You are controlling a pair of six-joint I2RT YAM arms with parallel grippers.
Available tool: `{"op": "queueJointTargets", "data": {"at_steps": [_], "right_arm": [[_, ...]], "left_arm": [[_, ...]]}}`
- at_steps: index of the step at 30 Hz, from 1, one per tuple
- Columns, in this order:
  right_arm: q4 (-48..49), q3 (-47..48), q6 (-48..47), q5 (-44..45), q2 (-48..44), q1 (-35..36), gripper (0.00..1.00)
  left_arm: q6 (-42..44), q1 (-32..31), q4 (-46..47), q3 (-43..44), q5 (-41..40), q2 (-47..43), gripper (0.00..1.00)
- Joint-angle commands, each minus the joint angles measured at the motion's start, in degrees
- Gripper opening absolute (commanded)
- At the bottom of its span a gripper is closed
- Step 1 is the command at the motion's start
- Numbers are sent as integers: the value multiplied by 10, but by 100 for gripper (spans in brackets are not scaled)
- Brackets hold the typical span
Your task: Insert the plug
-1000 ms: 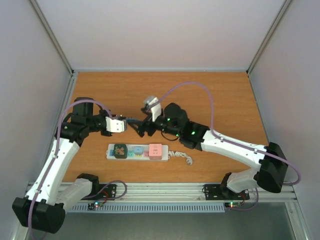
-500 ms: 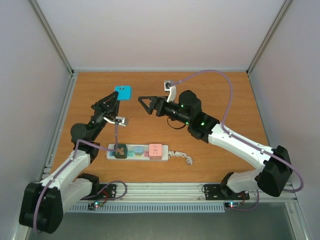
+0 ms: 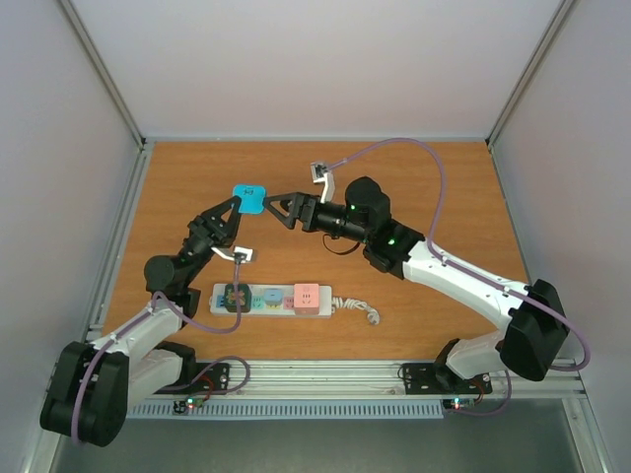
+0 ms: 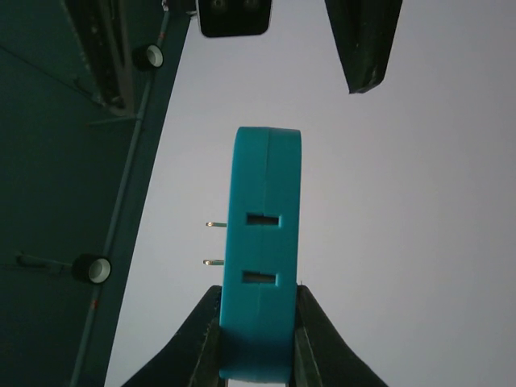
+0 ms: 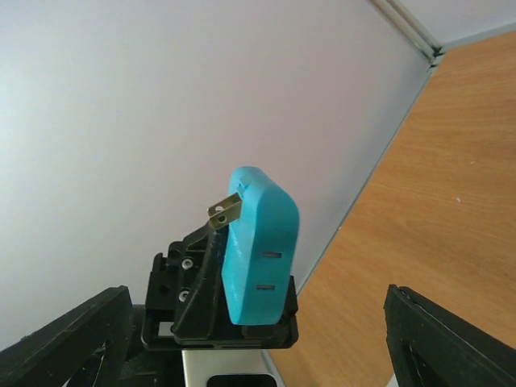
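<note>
The top view looks down from high behind the arm bases (image 3: 197, 379) over the whole tabletop (image 3: 444, 187). The 2 wrist views sit close and face each other, pale wall (image 5: 161, 97) behind. All 3 share the blue plug (image 3: 247, 199).

2 white-shelled arms, the left arm (image 3: 133, 335) and the right arm (image 3: 463, 284), with black joints, seen from overhead. A lilac cable (image 3: 434, 172) trails along each. Green lamps (image 3: 391, 236) dot the right arm's black wrist. Black base plates (image 3: 212, 377) at 6 o'clock carry red and green lights. The left gripper (image 3: 238, 202) has a mount with silver screws (image 5: 187, 264) and fingers (image 4: 201, 339) that are black and tapered.
</note>
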Motion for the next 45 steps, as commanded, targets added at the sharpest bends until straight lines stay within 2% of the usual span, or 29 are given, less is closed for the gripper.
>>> {"op": "queueJointTargets", "data": {"at_steps": [1,10,23,30,34,45], "right_arm": [[27,11,11,-19,15,13,85],[46,11,-16,-17,46,33,80],[89,46,35,-24,106,33,68],[171,7,90,-4,95,14,53],[197,7,99,-2,96,9,52],[195,38,105,-9,126,9,51]], "left_arm": [[19,-2,276,-7,17,-10,1],[-4,-3,228,-2,5,-40,1],[-23,-3,227,-12,12,-74,1],[-31,-2,233,-23,15,-79,1],[-39,-2,229,-24,10,-84,1],[-53,-2,178,-27,16,-122,1]]}}
